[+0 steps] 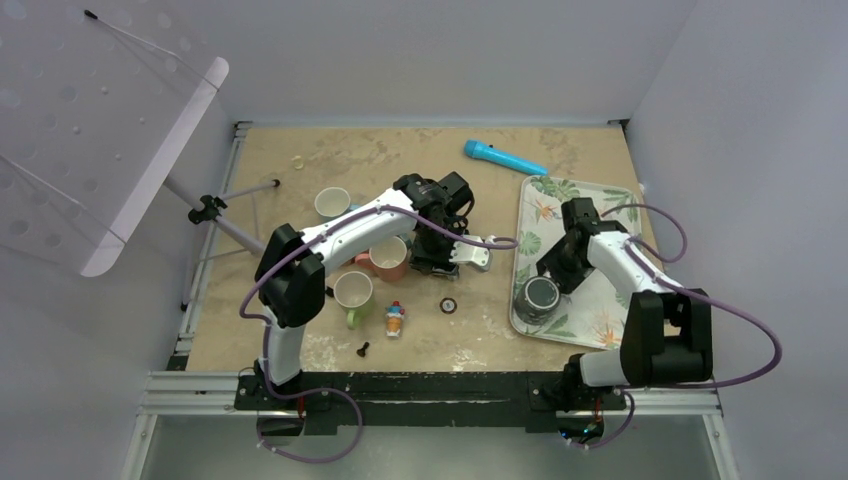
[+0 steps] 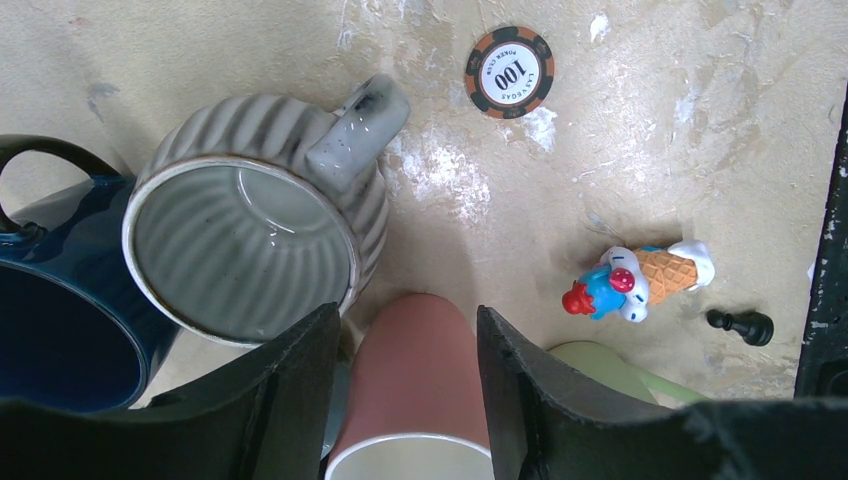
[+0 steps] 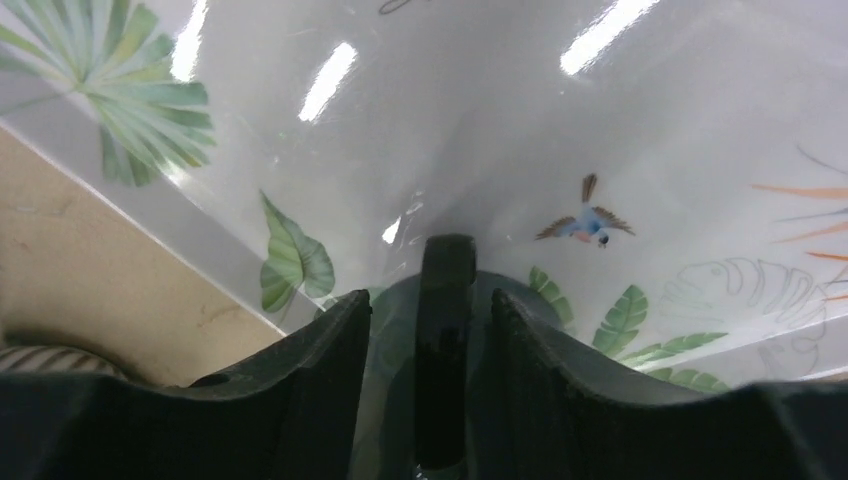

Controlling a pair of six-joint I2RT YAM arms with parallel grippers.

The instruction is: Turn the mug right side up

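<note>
Dark mug [image 1: 541, 296] standing on end, axis vertical, on the tray [image 1: 548, 210] by the surface's right edge, right pincer [image 3: 428, 297] wide astride its handle [image 3: 445, 340], left pincer [image 2: 405, 312] part open beside a pink cup [image 2: 415, 380].

Your desk [image 1: 300, 340] is mottled tan with white scuffs. Near its far edge lies a bright blue microphone [image 1: 503, 157]. Along the right edge, the tray [image 1: 585, 305] is white with green palm leaves, orange blooms and a small blue bird, and the mug [image 1: 540, 296] on it is dark grey-green. Mid-desk you have a ribbed mug [image 2: 255, 235] in grey with dark streaks, a navy mug [image 2: 60, 320], a pink mug [image 2: 415, 370], a pale green mug [image 2: 600, 365], a black, orange and white poker chip [image 2: 509, 72], a toy cone [image 2: 637, 280] in tan, white, blue and red, and a black pawn [image 2: 741, 324]. Your left pincer [image 2: 407, 312] and right pincer [image 3: 430, 295] are black.
</note>
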